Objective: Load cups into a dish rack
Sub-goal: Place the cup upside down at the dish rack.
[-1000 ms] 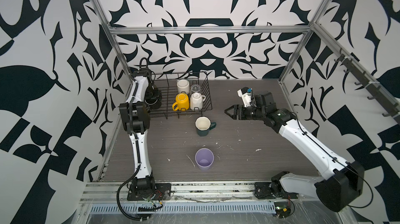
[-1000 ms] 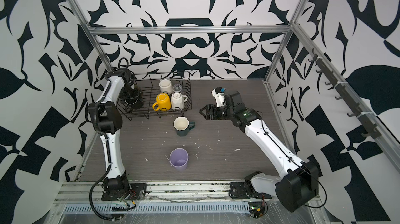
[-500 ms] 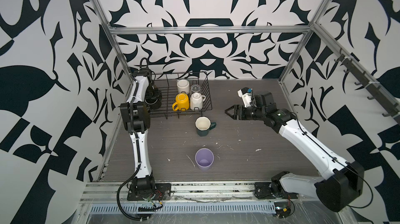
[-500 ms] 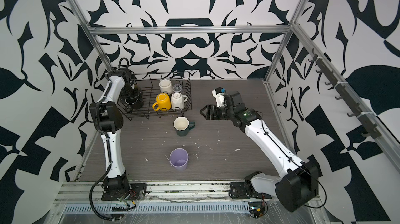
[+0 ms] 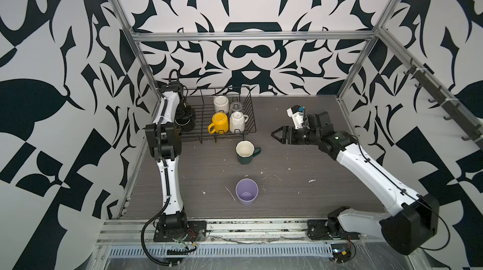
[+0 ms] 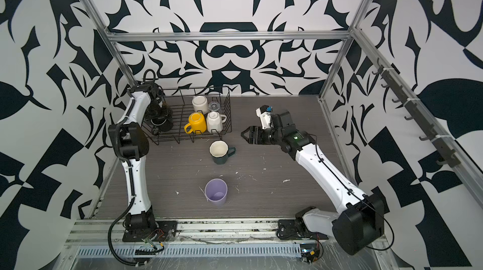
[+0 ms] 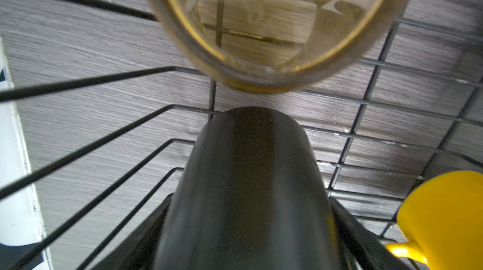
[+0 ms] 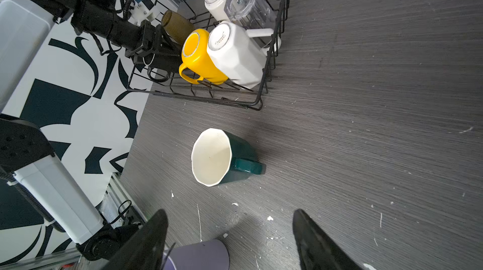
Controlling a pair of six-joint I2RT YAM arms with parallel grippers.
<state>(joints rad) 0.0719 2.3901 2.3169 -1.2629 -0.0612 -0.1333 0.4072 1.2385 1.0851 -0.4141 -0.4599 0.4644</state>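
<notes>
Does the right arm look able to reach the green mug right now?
Probably yes: the right gripper is open, empty, and only bare table lies between it and the green mug.

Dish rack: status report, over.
Left jaws flank black mug in dish rack, grip unclear. Right jaws open, empty. Dark-green mug, lilac tumbler on table. Nothing blocking.
</notes>
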